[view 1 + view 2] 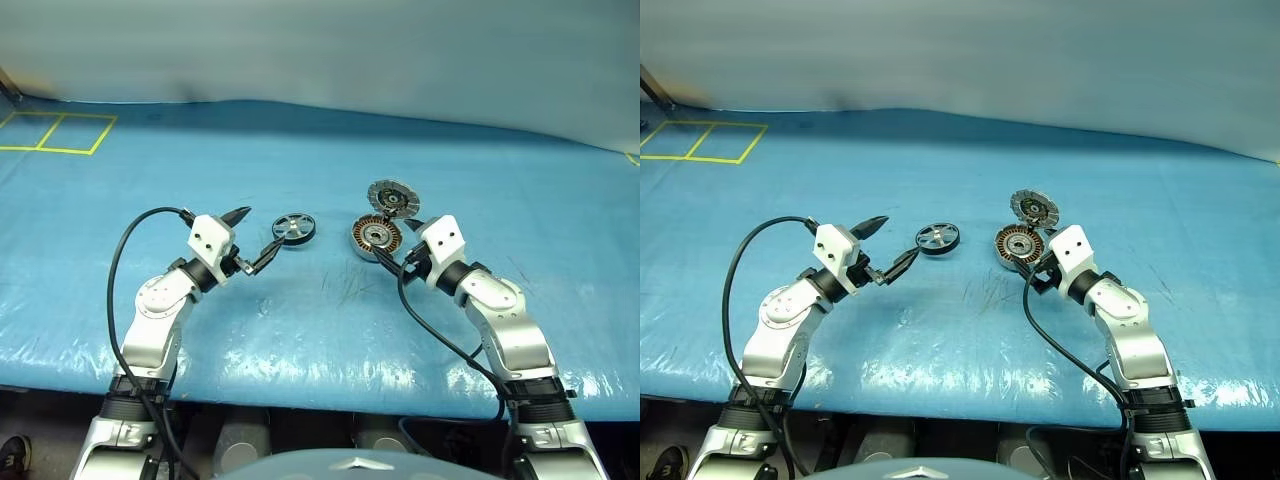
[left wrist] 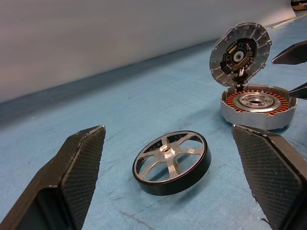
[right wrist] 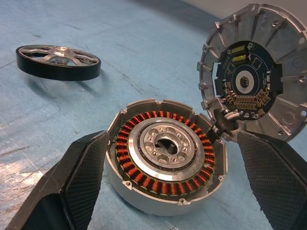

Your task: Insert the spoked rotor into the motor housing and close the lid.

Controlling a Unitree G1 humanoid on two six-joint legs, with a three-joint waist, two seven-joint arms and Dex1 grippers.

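The spoked rotor lies flat on the blue table cover, its dark rim around silver spokes. My left gripper is open just short of it, with one finger on each side of the rotor's line and nothing held. To the rotor's right sits the motor housing, its copper windings facing up. The lid stands raised on the housing's far rim, its dark inner face showing. My right gripper is open close to the housing, and its fingers flank it without touching.
The blue cover spans the whole table, with its front edge near my arms. Yellow tape squares mark the far left corner. A pale wall rises behind the table. Black cables loop off both wrists.
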